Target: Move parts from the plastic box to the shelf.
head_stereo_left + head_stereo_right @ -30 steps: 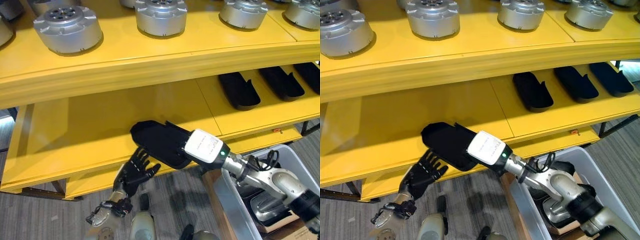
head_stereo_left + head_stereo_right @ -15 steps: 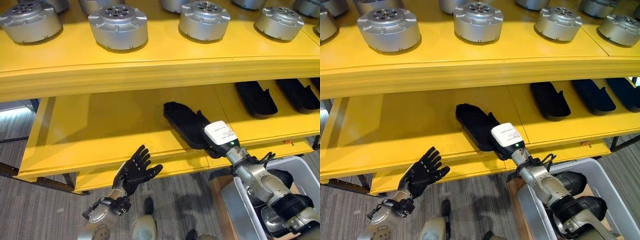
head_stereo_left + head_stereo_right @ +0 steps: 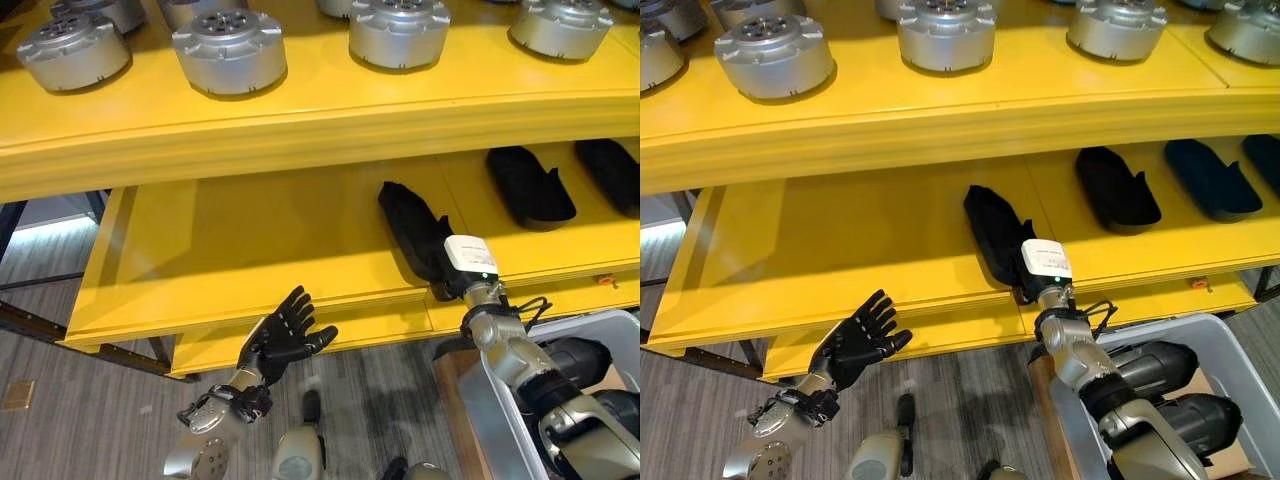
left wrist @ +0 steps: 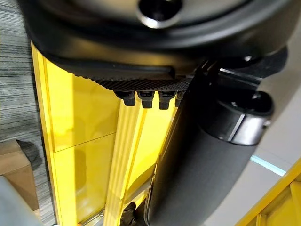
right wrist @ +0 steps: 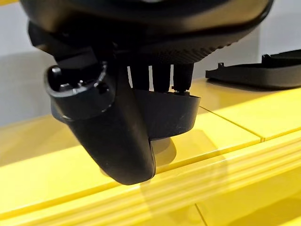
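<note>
We saw the right hand (image 5: 113,117) gripping a black part (image 3: 412,232) above the yellow shelf (image 3: 250,250), the left hand (image 3: 285,335) spread open below.

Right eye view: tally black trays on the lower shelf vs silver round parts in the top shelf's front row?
Black trays: 3
Silver round parts: 5, leftmost cut off
Total: 8

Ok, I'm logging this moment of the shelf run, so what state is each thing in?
Black part: held above the lower shelf, right hand curled round its near end.
Left hand: open, fingers spread, holding nothing, in front of the shelf's edge.
Other black parts: lying on the lower shelf, further right.
Silver round parts: standing on the upper shelf.
Plastic box: open-topped.
</note>
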Robot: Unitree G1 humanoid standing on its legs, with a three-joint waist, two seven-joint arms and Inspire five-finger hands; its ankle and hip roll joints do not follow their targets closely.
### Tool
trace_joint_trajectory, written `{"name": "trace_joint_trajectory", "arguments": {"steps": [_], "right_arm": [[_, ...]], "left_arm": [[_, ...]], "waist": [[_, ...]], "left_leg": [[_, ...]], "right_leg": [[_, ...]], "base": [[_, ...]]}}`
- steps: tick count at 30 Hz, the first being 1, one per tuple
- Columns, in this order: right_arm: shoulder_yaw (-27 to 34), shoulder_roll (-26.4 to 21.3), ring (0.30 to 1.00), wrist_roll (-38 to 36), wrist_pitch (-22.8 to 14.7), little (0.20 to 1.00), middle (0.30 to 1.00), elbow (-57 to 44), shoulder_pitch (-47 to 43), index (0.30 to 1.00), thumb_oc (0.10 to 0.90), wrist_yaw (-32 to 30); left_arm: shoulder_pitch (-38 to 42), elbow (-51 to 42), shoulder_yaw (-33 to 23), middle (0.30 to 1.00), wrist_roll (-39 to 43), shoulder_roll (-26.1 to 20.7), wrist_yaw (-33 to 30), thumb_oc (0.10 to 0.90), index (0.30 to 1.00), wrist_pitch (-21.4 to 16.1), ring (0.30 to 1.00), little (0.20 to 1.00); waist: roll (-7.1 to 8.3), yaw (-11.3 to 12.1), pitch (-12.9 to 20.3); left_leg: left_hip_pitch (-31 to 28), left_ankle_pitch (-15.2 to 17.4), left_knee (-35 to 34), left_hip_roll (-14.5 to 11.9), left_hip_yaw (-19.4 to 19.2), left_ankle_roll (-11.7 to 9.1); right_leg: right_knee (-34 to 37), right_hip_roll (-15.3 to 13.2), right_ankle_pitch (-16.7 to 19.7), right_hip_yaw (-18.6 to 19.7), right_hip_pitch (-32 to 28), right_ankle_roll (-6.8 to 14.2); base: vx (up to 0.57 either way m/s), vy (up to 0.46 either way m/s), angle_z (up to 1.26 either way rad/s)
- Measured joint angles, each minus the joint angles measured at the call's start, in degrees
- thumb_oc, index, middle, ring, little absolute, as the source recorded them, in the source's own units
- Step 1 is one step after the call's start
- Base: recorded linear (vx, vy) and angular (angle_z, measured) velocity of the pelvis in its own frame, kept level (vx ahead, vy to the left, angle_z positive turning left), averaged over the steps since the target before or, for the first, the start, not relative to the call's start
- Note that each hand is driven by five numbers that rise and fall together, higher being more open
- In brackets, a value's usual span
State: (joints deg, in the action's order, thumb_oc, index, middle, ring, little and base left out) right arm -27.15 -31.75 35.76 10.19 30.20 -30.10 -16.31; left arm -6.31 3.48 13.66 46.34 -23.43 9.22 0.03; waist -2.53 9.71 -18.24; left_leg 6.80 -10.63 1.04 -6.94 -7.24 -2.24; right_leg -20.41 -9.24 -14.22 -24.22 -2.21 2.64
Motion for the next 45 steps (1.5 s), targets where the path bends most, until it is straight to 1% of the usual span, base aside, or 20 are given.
{"name": "trace_joint_trajectory", "arguments": {"steps": [4, 7, 9, 10, 13, 14, 17, 18, 22, 23, 25, 29, 31, 34, 37, 39, 40, 41, 42, 45], "right_arm": [[0.1, 0.1, 0.300, 0.0, 0.5, 0.300, 0.300, 3.6, -2.9, 0.300, 0.400, -1.4], [0.0, 0.0, 0.300, 0.3, 0.3, 0.300, 0.300, 4.6, -4.3, 0.300, 0.400, -1.7], [-0.2, -0.5, 0.300, 1.1, 0.3, 0.300, 0.300, 6.5, -7.7, 0.300, 0.400, -2.4], [-0.4, -0.7, 0.300, 2.6, 0.4, 0.300, 0.300, 7.9, -11.6, 0.300, 0.400, -3.4], [-1.7, -1.1, 0.300, 3.9, 0.3, 0.300, 0.300, 10.4, -16.0, 0.300, 0.400, -4.2], [-1.9, -1.2, 0.300, 4.8, 0.3, 0.300, 0.300, 11.1, -17.1, 0.300, 0.400, -4.7], [-2.2, -1.9, 0.300, 7.1, 0.7, 0.300, 0.300, 11.0, -18.0, 0.300, 0.400, -6.3], [-3.9, -2.6, 0.300, 7.4, 1.4, 0.300, 0.300, 11.0, -18.7, 0.300, 0.400, -6.7], [-4.5, -3.3, 0.300, 8.6, 2.2, 0.300, 0.300, 11.2, -18.9, 0.300, 0.400, -6.9], [-4.7, -3.6, 0.300, 8.6, 2.3, 0.300, 0.300, 11.4, -19.2, 0.300, 0.400, -7.0], [-5.9, -4.2, 0.300, 8.6, 2.3, 0.300, 0.300, 13.0, -20.7, 0.300, 0.400, -6.6], [-5.9, -4.7, 0.300, 8.6, 2.7, 0.300, 0.300, 14.3, -21.6, 0.300, 0.400, -6.5], [-6.5, -4.7, 0.300, 8.6, 2.7, 0.300, 0.300, 14.9, -22.4, 0.300, 0.400, -6.5], [-6.5, -4.7, 0.300, 8.5, 2.7, 0.300, 0.300, 14.9, -22.9, 0.300, 0.400, -6.4], [-6.6, -5.2, 0.300, 8.5, 3.6, 0.300, 0.300, 15.2, -24.5, 0.300, 0.400, -4.9], [-6.6, -6.9, 0.300, 8.5, 4.4, 0.300, 0.300, 15.2, -25.7, 0.300, 0.400, -3.5], [-6.6, -7.4, 0.300, 8.5, 4.8, 0.300, 0.300, 15.6, -26.6, 0.300, 0.400, -3.1], [-6.5, -8.0, 0.300, 8.4, 5.4, 0.300, 0.300, 16.0, -27.9, 0.300, 0.400, -2.8], [-6.5, -8.1, 0.300, 8.4, 5.4, 0.300, 0.300, 16.0, -28.6, 0.300, 0.400, -2.7], [-6.6, -8.1, 0.300, 5.7, 5.4, 0.300, 0.300, 16.3, -29.1, 0.300, 0.400, -2.6]], "left_arm": [[0.6, 0.1, 0.2, 1.000, 0.0, -0.1, 0.0, 0.900, 1.000, 0.0, 1.000, 1.000], [1.0, 0.4, 0.3, 1.000, 0.0, -0.2, 0.0, 0.900, 1.000, 0.0, 1.000, 1.000], [2.6, 0.2, 0.6, 1.000, 0.1, -0.7, 0.1, 0.900, 1.000, -0.1, 1.000, 1.000], [4.2, 0.2, 0.7, 1.000, 0.1, -1.3, 0.2, 0.900, 1.000, -0.1, 1.000, 1.000], [5.0, 0.2, 1.1, 1.000, 0.1, -1.7, 0.2, 0.900, 1.000, 0.0, 1.000, 1.000], [5.1, 0.2, 1.5, 1.000, 0.1, -1.9, 0.2, 0.900, 1.000, 0.0, 1.000, 1.000], [5.3, 0.2, 2.2, 1.000, 0.1, -2.4, 0.2, 0.900, 1.000, 0.2, 1.000, 1.000], [5.0, 0.2, 2.4, 1.000, 0.1, -2.4, 0.2, 0.900, 1.000, 0.3, 1.000, 1.000], [5.0, -0.3, 2.5, 1.000, 0.1, -2.6, 0.2, 0.900, 1.000, 1.0, 1.000, 1.000], [4.7, -1.0, 2.5, 1.000, 0.1, -2.8, 0.2, 0.900, 1.000, 1.1, 1.000, 1.000], [4.3, -3.4, 2.3, 1.000, 0.1, -3.1, 0.2, 0.900, 1.000, 1.2, 1.000, 1.000], [4.3, -5.4, 2.3, 1.000, 0.1, -3.2, 0.3, 0.900, 1.000, 1.4, 1.000, 1.000], [4.6, -5.4, 2.2, 1.000, 0.0, -3.4, 0.4, 0.900, 1.000, 2.1, 1.000, 1.000], [4.4, -5.4, 2.3, 1.000, -0.1, -3.9, 0.5, 0.900, 1.000, 2.9, 1.000, 1.000], [4.4, -5.4, 2.2, 1.000, -1.7, -5.1, 1.4, 0.900, 1.000, 3.8, 1.000, 1.000], [4.4, -5.5, 2.1, 1.000, -1.7, -5.1, 1.4, 0.900, 1.000, 3.9, 1.000, 1.000], [4.4, -5.5, 1.9, 1.000, -1.7, -5.2, 1.4, 0.900, 1.000, 3.9, 1.000, 1.000], [4.5, -5.5, 1.9, 1.000, -1.7, -5.3, 1.4, 0.900, 1.000, 4.0, 1.000, 1.000], [4.5, -5.5, 1.9, 1.000, -1.7, -5.3, 1.4, 0.900, 1.000, 4.3, 1.000, 1.000], [4.6, -5.5, 1.9, 1.000, -1.8, -5.3, 1.4, 0.900, 1.000, 5.0, 1.000, 1.000]], "waist": [[-0.86, 0.6, -1.0], [-1.09, 1.0, -1.7], [-1.68, 1.4, -2.6], [-2.39, 1.5, -4.2], [-3.12, 1.7, -5.9], [-3.44, 2.0, -6.4], [-3.21, 3.3, -7.9], [-3.34, 3.6, -8.2], [-3.17, 4.3, -8.3], [-3.12, 4.6, -8.3], [-2.96, 5.0, -8.4], [-2.86, 6.2, -8.5], [-2.29, 6.3, -8.8], [-1.64, 6.4, -9.2], [-1.57, 6.4, -9.2], [-1.32, 7.3, -9.4], [-0.93, 7.7, -9.6], [-0.17, 8.0, -10.1], [0.05, 8.2, -10.2], [0.18, 8.7, -10.3]], "left_leg": [[2.2, -0.7, 0.8, 0.0, 1.0, -0.3], [2.5, -1.1, 0.9, -0.1, 1.2, -0.5], [4.3, -2.1, 1.0, -0.4, 1.5, -1.0], [6.5, -2.7, 1.1, -0.9, 1.9, -1.4], [8.0, -3.1, 1.1, -1.0, 3.9, -1.7], [8.4, -2.5, 1.0, -1.0, 4.7, -1.9], [9.3, 1.0, 2.0, -0.9, 4.8, -1.4], [9.9, 1.6, 3.1, -0.9, 5.9, -1.5], [10.5, 1.6, 3.8, -0.7, 6.3, -1.5], [10.5, 1.6, 3.8, -0.4, 6.4, -1.5], [11.1, 1.6, 4.8, 0.0, 7.7, -1.5], [11.1, 1.6, 4.9, -0.1, 8.1, -1.5], [11.2, 1.4, 5.0, 0.0, 9.1, -1.7], [11.3, 1.1, 5.3, 0.0, 9.2, -1.7], [11.9, -0.3, 6.1, 0.0, 9.3, -1.8], [12.3, -0.3, 7.0, 0.2, 9.1, -1.8], [12.4, -0.3, 7.1, 0.3, 9.1, -1.8], [12.6, -0.4, 7.5, 0.6, 9.1, -1.7], [12.8, -0.4, 7.8, 0.8, 9.2, -1.7], [12.8, -0.1, 8.6, 1.2, 9.2, -1.9]], "right_leg": [[-3.9, -0.5, -1.6, -0.1, 3.1, -0.8], [-5.7, -0.8, -2.3, -0.1, 3.9, -1.0], [-8.4, -1.0, -3.1, -0.1, 6.8, -1.7], [-11.4, -1.1, -4.0, 0.0, 10.1, -2.8], [-14.2, -0.9, -4.8, 0.0, 12.5, -4.2], [-14.6, -1.0, -4.9, -0.1, 13.2, -4.7], [-14.8, -1.3, -4.7, -0.2, 14.1, -5.4], [-15.2, -1.2, -4.9, -0.6, 14.1, -5.6], [-15.1, -1.1, -4.9, -0.6, 14.1, -5.8], [-15.5, -0.9, -5.1, -0.4, 14.2, -5.3], [-15.9, -1.3, -5.5, -0.6, 14.2, -5.5], [-16.2, -1.3, -5.9, -0.9, 14.2, -5.6], [-16.2, -1.3, -6.0, -1.5, 13.9, -5.5], [-16.5, -1.3, -6.3, -1.6, 13.9, -5.5], [-16.8, -1.3, -6.7, -1.6, 13.9, -5.1], [-16.8, -1.5, -6.9, -1.5, 13.9, -4.8], [-16.8, -1.7, -7.0, -1.5, 13.9, -4.7], [-16.9, -1.9, -7.1, -1.6, 13.8, -4.5], [-16.8, -2.1, -7.2, -1.6, 13.7, -4.5], [-16.4, -2.4, -7.2, -1.6, 13.1, -4.2]], "base": [[-0.07, -0.037, 0.08], [-0.14, -0.050, 0.03], [-0.18, -0.066, 0.02], [-0.17, -0.085, 0.01], [-0.07, -0.059, 0.01], [-0.03, -0.048, 0.02], [-0.02, -0.061, -0.01], [0.00, -0.066, 0.04], [0.01, -0.064, 0.01], [0.04, -0.111, 0.02], [0.04, -0.088, 0.08], [0.04, -0.064, 0.03], [0.05, -0.036, 0.07], [0.05, -0.026, 0.01], [0.11, -0.014, 0.02], [0.11, -0.007, 0.05], [0.11, -0.016, 0.06], [0.12, -0.019, 0.11], [0.14, -0.009, 0.12], [0.11, 0.016, 0.05]]}}
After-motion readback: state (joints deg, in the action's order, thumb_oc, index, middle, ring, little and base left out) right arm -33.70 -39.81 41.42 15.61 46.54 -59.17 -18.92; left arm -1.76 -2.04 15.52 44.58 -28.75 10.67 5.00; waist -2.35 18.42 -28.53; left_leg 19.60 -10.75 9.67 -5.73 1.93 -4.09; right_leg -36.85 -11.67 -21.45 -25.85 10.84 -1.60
